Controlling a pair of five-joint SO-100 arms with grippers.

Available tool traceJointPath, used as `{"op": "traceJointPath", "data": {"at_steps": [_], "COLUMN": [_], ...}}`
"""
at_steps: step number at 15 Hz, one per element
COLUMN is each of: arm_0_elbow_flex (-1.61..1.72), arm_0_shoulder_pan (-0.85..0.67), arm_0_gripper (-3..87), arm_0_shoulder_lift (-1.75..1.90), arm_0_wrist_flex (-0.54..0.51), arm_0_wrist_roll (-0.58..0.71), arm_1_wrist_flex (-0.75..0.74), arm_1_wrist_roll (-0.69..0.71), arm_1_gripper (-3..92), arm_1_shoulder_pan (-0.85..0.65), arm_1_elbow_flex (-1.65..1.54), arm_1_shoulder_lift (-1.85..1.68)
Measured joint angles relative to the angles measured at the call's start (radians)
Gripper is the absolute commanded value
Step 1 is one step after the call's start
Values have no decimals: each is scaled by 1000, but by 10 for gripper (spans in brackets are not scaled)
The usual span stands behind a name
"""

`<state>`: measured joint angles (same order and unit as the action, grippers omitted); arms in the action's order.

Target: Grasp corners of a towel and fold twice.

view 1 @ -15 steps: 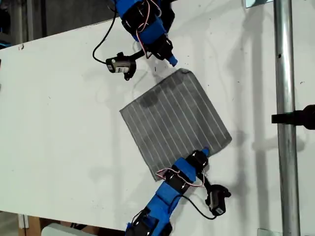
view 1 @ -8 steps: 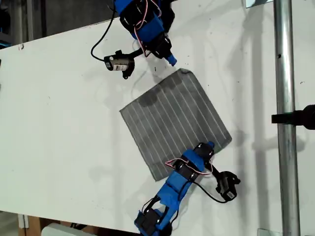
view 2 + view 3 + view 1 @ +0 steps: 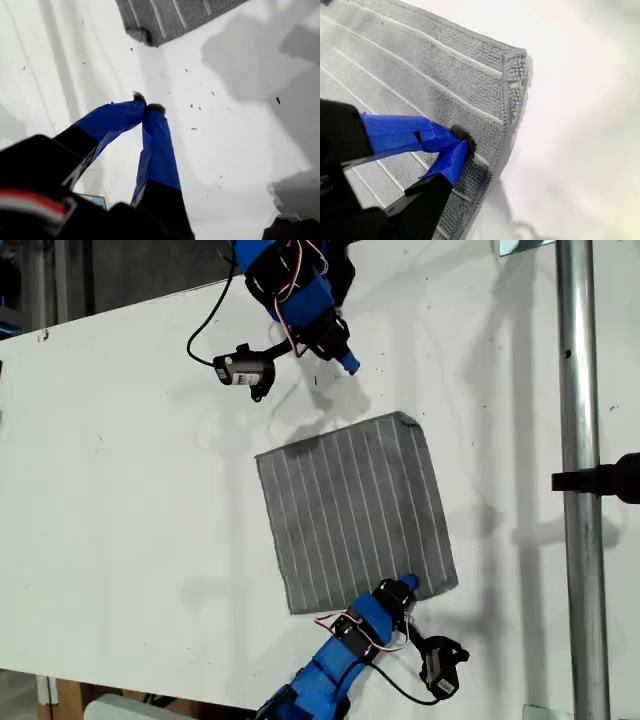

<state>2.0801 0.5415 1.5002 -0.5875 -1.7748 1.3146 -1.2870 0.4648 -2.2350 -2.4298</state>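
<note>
You'll find the soft, limp grey striped towel (image 3: 355, 512) flat mid-frame in the exterior view; my first gripper (image 3: 148, 107) hangs closed and empty, my second gripper (image 3: 462, 139) pinches near its corner (image 3: 516, 56).

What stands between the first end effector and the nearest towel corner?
Nothing visible. Only bare white table lies between my first end effector and the towel corner with the small tab; its tips are closed and empty.

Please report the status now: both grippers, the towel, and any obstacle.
My first gripper shut, empty, short of the towel. My second gripper shut, tips pressed on the towel near a corner. Towel flat, unfolded. Nothing in the way.
</note>
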Motion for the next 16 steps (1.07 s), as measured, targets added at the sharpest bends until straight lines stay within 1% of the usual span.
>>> {"op": "traceJointPath", "data": {"at_steps": [3,5,6,8,10,11,12,13,14,15,16], "arm_0_elbow_flex": [183,190,184,98,-69,-169,-275,-347,-353,-282,-153], "arm_0_shoulder_pan": [-55,-103,-114,-84,-14,21,52,72,69,43,-6], "arm_0_gripper": [-29,-29,-29,-29,-29,-29,-29,-29,-29,-29,-29], "arm_0_shoulder_lift": [179,236,249,253,253,253,258,287,350,453,578], "arm_0_wrist_flex": [-6,-54,-61,-77,-138,-224,-334,-477,-617,-680,-695], "arm_0_wrist_roll": [46,109,150,244,339,379,411,408,367,322,295], "arm_1_wrist_flex": [-3,-8,-9,-15,-34,-35,-34,-26,0,41,84], "arm_1_wrist_roll": [0,0,0,0,0,0,0,0,3,2,2], "arm_1_gripper": [-2,-2,-2,-2,-2,-2,-2,-2,-2,-2,-2], "arm_1_shoulder_pan": [0,0,0,0,2,5,3,3,-6,-40,-74], "arm_1_elbow_flex": [-6,-25,-26,-26,-26,-26,-26,-34,-63,-97,-135], "arm_1_shoulder_lift": [-3,-18,-23,-37,-41,-41,-52,-86,-150,-232,-316]}}
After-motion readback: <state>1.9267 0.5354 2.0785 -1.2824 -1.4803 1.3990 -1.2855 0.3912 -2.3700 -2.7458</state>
